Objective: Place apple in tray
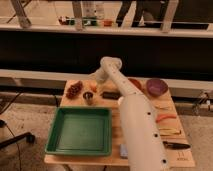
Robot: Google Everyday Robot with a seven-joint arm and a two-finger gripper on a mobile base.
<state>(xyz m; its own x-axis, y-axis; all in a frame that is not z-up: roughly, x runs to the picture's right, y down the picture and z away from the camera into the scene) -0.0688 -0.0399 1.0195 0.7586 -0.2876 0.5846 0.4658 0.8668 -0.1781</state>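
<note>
The desk (165,107) carries the green tray (80,132) at its front left. My arm (142,135) rises right of the tray. Beyond the tray's far edge lie the grapes (74,90) and the apple (93,87), outside the tray. My gripper (89,97) hangs spread just beside the apple.

The tray (80,131) is green, the apple (93,87) yellow-orange, the grapes (74,90) dark red, the bowl (156,86) maroon. The arm (135,120) is off-white. Its hand (88,96) is at the back of the pale wood surface (116,150), just beside the apple.
</note>
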